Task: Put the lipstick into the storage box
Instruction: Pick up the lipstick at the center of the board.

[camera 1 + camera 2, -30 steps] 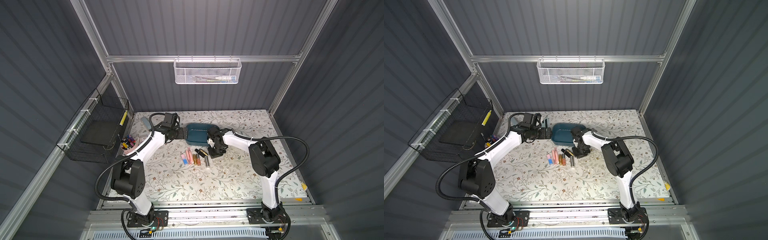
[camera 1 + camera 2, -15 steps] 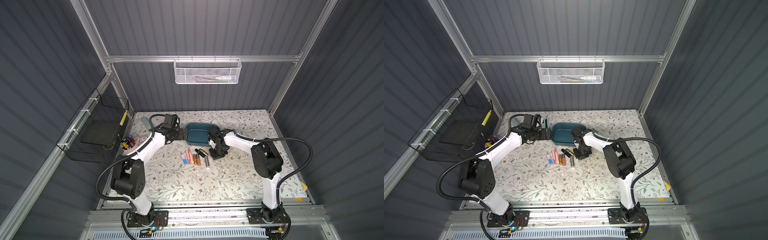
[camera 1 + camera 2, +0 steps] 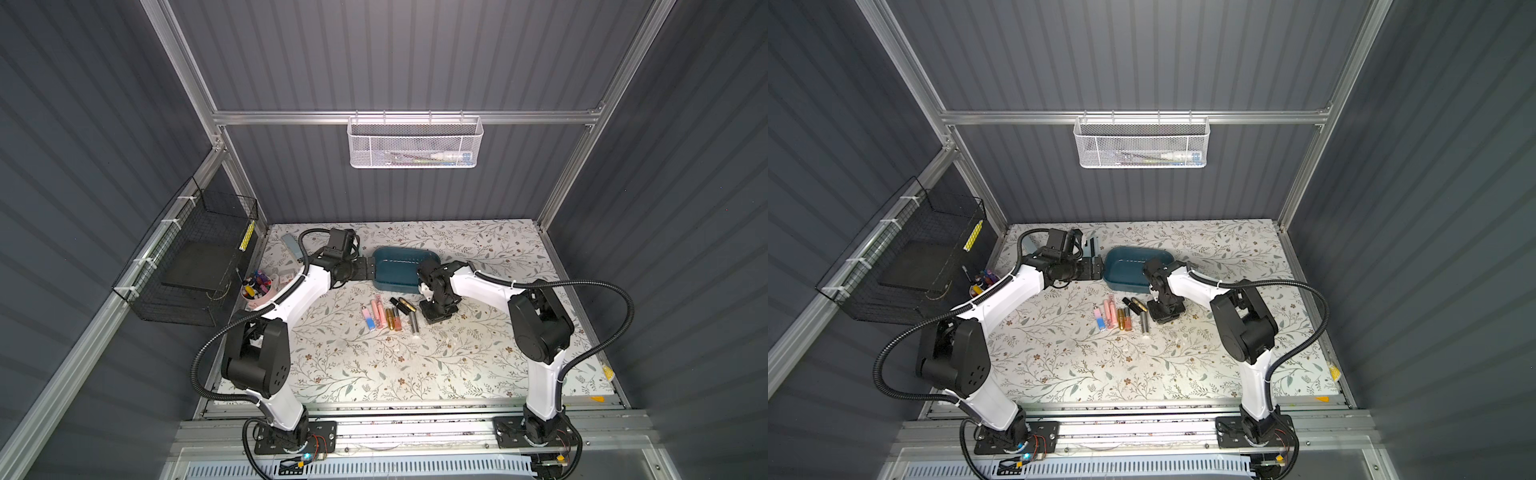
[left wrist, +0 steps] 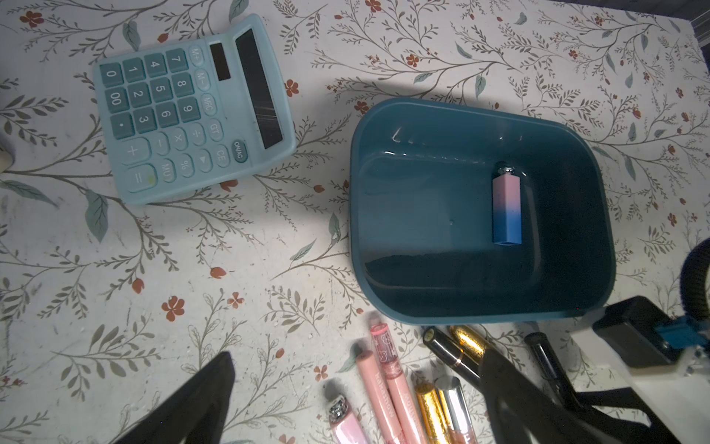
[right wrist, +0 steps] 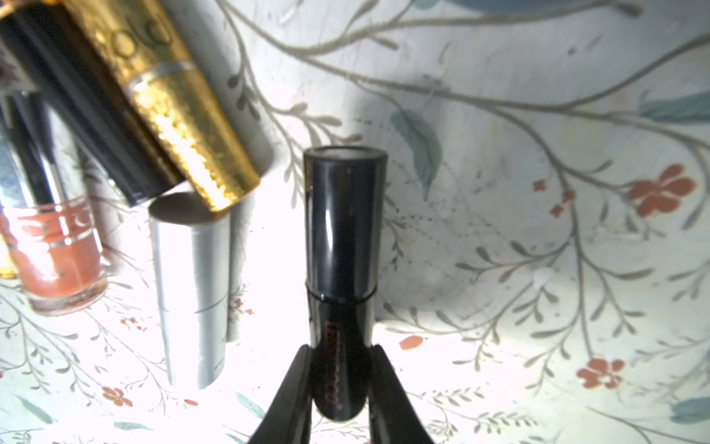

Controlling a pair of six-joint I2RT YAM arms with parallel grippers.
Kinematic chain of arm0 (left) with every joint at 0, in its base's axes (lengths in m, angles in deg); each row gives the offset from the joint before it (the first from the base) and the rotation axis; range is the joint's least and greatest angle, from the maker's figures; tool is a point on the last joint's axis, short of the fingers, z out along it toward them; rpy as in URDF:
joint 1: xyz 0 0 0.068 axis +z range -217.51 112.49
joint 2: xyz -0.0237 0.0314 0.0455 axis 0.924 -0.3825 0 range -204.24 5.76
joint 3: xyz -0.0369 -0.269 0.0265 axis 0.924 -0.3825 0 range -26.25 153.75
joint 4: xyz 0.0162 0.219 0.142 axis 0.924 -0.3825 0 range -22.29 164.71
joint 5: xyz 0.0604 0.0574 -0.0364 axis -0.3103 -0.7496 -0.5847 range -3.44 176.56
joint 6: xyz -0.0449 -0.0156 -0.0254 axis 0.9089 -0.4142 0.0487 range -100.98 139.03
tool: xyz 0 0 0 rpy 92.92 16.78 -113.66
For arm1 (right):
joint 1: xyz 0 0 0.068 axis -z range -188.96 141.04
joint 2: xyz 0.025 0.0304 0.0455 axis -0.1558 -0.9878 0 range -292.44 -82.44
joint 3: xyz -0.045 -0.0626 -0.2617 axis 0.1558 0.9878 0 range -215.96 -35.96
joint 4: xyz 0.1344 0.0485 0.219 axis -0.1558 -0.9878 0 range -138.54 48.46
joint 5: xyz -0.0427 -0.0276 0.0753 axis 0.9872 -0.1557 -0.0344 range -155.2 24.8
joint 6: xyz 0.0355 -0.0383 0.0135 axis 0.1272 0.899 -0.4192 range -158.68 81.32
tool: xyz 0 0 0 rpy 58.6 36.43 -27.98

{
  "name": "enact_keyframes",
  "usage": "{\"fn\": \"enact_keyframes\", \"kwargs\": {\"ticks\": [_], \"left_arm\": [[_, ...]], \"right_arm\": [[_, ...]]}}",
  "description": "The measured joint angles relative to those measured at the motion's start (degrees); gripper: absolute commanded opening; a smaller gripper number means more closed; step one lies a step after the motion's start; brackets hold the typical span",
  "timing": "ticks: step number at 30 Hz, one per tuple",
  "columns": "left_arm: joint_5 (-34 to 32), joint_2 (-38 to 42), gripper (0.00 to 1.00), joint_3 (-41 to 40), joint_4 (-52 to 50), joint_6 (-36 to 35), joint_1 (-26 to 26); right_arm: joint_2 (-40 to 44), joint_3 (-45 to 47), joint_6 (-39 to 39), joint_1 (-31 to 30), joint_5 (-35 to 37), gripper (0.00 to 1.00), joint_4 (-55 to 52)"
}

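R gripper [image 5: 339,359] pinches the butt end of a dark lipstick [image 5: 345,230], a glossy black tube: fingers pressed on both sides, cap end sticking out fwd. The tube is low over the floral table [image 5: 538,269]; can't tell if it touches. In both top views that gripper sits just in front of the storage box [image 3: 395,286], by its near corner on the right-arm side and outside the rim, so the dark lipstick isn't in the box. L gripper [image 4: 357,361] is spread wide w/ nothing btw its fingers. The top views put it just beside the box's short end on the left-arm side; contact w/ the rim, can't tell. Inside the box, one pink-blue lipstick [image 4: 507,207] lies flat on the bottom, nearer the short wall away from the calculator [image 4: 184,111]. The calculator is light blue, face up on the table, near that end of the box but apart from it. In front of the box's long near side is a row of other tubes [image 3: 386,318], pink, gold and silver, packed side by side. A gold tube [image 5: 173,115] and a silver tube [image 5: 192,292] lie just beside the held one, not touching it.
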Motion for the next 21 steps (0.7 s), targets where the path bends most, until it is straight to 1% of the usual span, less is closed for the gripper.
{"fn": "enact_keyframes", "kwargs": {"ticks": [5, 11, 21], "left_arm": [[0.2, 0.0, 1.0, 0.0, 0.0, -0.1, 0.0], [0.6, 0.0, 1.0, 0.0, 0.0, -0.3, 0.0], [0.9, -0.1, 1.0, 0.0, 1.0, -0.2, 0.0]], "right_arm": [[0.9, 1.9, -0.9, -1.0, 0.2, 0.24, -0.7], [3.3, 2.1, -1.9, -1.7, 0.7, 0.24, -1.8], [7.1, -0.1, -2.9, -1.9, 1.1, 0.23, -4.8]]}}
